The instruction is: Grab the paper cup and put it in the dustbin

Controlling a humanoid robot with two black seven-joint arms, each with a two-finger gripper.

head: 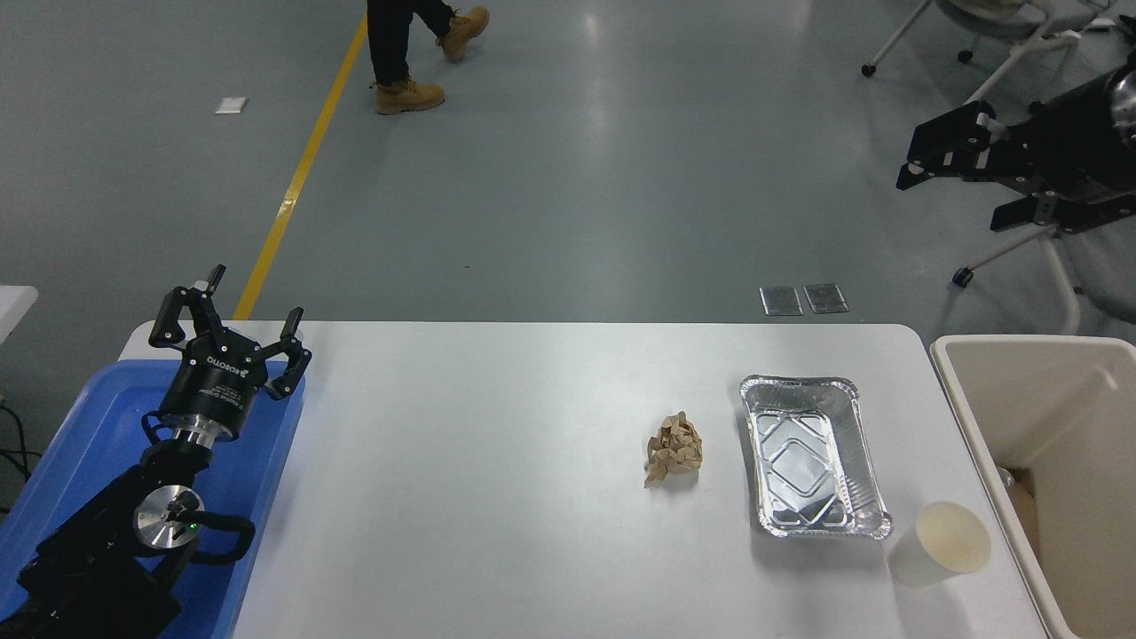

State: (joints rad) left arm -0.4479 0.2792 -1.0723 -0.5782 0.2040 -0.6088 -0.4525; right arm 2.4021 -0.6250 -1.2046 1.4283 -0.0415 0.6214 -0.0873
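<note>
With our right gripper (919, 146) high at 2 o'clock, jaws spread, and the left gripper (232, 330) parked open, we are well clear of the paper cup (941, 543) standing at 5 o'clock beside the dustbin (954, 377)

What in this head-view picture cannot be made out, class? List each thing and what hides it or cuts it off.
- The dustbin: cut off by the picture's right and bottom edges, so its contents are mostly unseen.
- The right gripper: the right edge crops its arm.
- The left gripper: its arm leaves at the lower left and covers part of the blue tray.
- The person: only legs and boots show below the top edge.
- The paper cup: its base is out of sight.
</note>
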